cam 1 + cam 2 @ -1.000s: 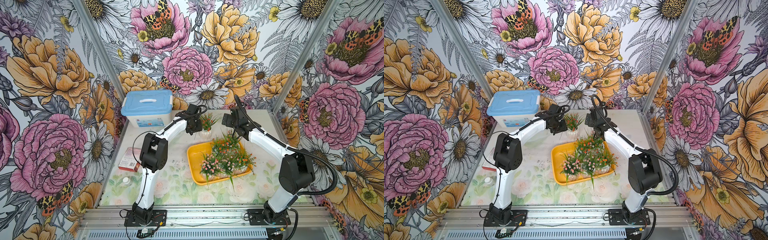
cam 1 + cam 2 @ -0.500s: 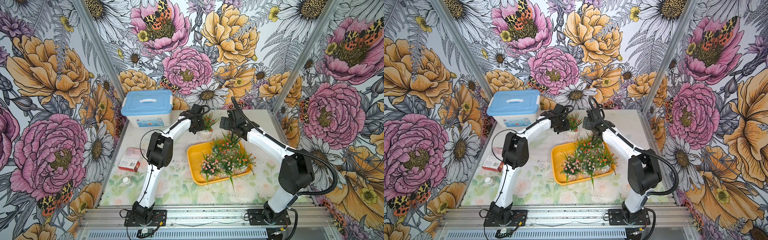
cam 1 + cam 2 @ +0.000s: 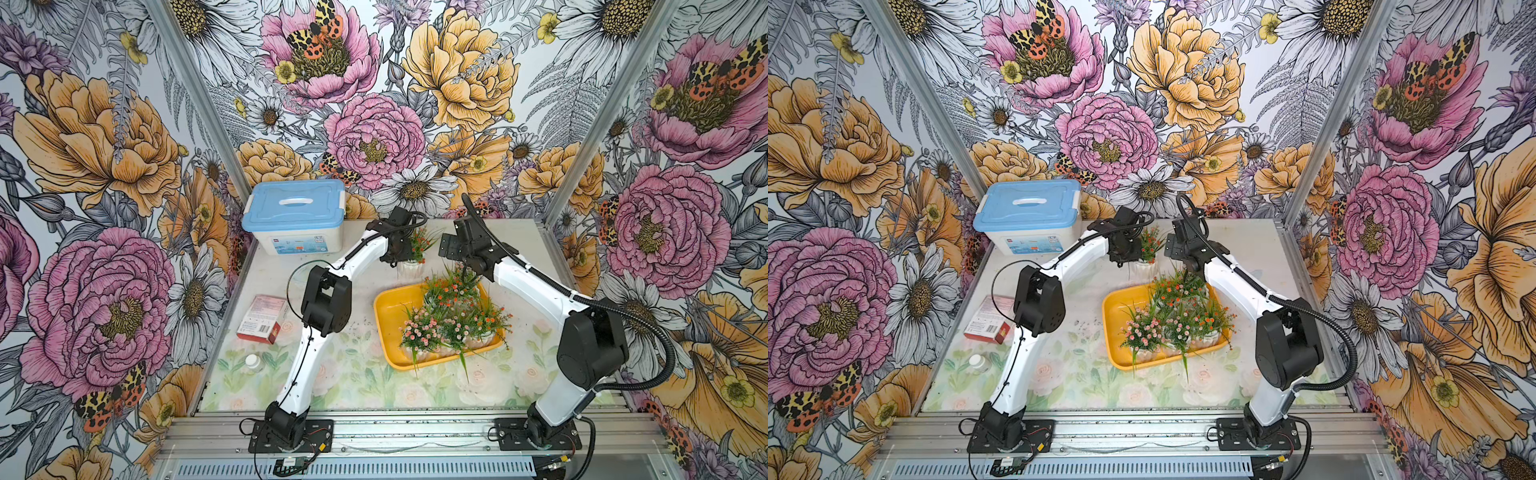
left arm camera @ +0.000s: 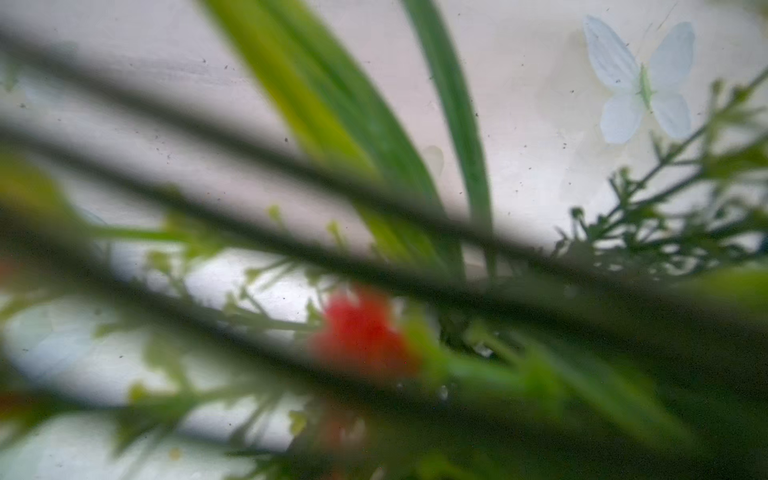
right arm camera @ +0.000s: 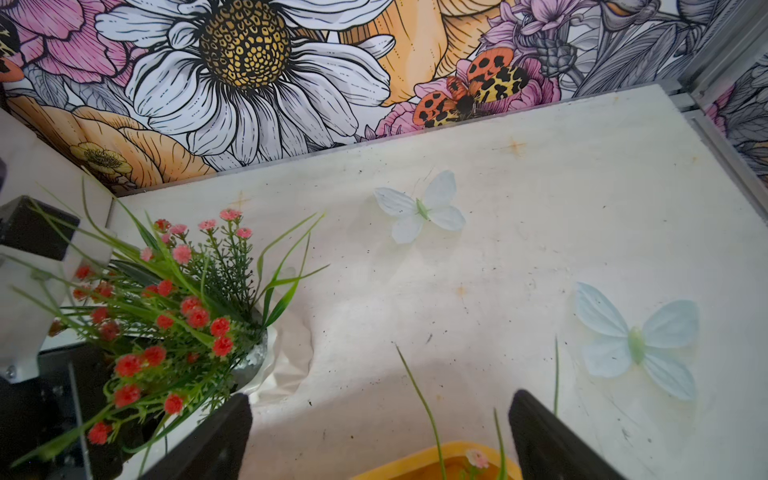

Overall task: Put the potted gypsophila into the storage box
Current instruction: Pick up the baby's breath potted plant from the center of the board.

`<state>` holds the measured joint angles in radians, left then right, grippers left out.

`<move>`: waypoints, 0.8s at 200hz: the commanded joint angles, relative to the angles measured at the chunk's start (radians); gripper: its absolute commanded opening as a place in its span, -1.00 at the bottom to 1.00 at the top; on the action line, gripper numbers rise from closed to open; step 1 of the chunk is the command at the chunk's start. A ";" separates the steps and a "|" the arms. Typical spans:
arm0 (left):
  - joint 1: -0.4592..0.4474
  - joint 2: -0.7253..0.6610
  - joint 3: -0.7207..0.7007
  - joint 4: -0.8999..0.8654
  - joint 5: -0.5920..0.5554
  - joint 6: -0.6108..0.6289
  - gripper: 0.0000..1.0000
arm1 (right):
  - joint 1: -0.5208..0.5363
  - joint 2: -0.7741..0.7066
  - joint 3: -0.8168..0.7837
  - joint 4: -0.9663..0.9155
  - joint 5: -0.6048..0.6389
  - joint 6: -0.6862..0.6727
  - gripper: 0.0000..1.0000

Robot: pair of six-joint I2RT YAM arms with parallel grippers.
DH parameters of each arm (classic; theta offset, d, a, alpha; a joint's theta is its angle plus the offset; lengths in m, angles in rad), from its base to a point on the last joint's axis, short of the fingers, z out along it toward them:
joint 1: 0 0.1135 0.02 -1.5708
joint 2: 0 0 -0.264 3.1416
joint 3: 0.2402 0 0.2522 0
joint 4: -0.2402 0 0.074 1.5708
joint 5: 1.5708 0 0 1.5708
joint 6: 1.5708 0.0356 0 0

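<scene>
One potted gypsophila (image 3: 411, 266) (image 3: 1144, 266) in a white ribbed pot (image 5: 286, 353) stands on the table just behind the storage box, a shallow yellow tray (image 3: 384, 328) (image 3: 1111, 328) (image 5: 415, 461). Several more potted gypsophila (image 3: 449, 324) fill the right part of the box. My left gripper (image 3: 401, 259) (image 3: 1125, 257) is pushed into the lone plant's sprigs from the left. Its jaws are hidden, and the left wrist view shows only blurred stems and a red blossom (image 4: 361, 328). My right gripper (image 5: 380, 440) (image 3: 451, 253) hangs open and empty above the box's far rim, right of that pot.
A white bin with a blue lid (image 3: 296, 216) stands at the back left. A red-and-white carton (image 3: 262, 318) and a small white-capped bottle (image 3: 253, 361) lie at the left edge. Pale butterfly decals (image 5: 419, 208) mark the table by the back wall.
My left arm has stretched farther back and right, bringing its gripper into the lone plant's sprigs. The right gripper has drifted slightly left and stays open.
</scene>
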<state>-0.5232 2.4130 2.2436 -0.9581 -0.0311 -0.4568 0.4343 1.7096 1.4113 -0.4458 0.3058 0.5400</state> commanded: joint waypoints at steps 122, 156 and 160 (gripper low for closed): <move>-0.023 -0.002 0.037 -0.079 -0.091 0.057 -1.00 | 0.023 -0.019 0.001 -0.009 0.012 -0.007 0.92; 0.022 -0.080 0.022 -0.077 -0.032 0.020 -1.00 | 0.025 -0.069 -0.018 -0.007 0.000 -0.063 0.93; 0.026 -0.095 0.013 -0.076 -0.031 0.017 -1.00 | 0.025 -0.077 -0.021 -0.007 -0.004 -0.074 0.93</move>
<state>-0.5346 2.4157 2.2696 -1.0000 -0.0731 -0.4194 0.4488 1.7031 1.4067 -0.4473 0.3054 0.5236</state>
